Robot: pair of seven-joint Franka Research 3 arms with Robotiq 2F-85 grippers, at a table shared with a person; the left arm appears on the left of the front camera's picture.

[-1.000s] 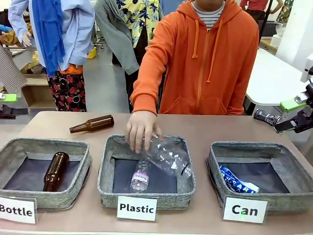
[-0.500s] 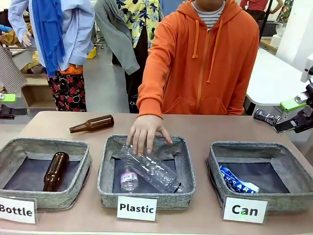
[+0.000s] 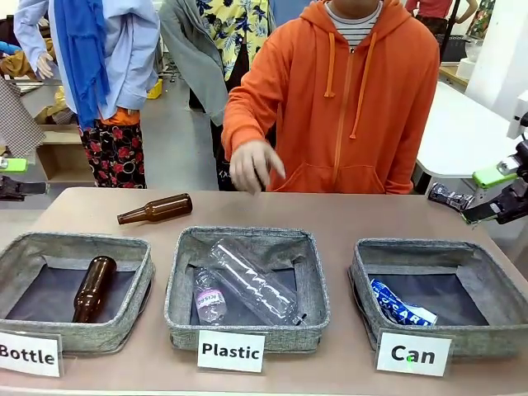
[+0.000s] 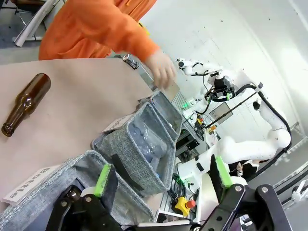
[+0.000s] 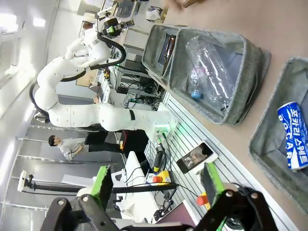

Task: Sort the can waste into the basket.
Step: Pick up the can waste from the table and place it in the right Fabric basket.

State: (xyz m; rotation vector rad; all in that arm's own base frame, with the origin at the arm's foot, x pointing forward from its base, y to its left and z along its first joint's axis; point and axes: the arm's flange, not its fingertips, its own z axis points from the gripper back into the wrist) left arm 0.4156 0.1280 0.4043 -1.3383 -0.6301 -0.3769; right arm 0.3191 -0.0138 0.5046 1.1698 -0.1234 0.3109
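Front view: tan table [image 3: 346,213] bears the basket [image 3: 429,246], grey floor [image 3: 177,140] behind; left gripper [image 4: 161,172], right gripper [image 5: 157,180] both gape empty

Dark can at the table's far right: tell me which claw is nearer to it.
Right. The right claw hangs open just right of the dark can; the left claw is at the table's opposite, left edge.

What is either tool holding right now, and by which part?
Nothing. The left tool and the right tool both stand open and empty. The person's hand is empty too; the blue and white can lies in the Can basket.
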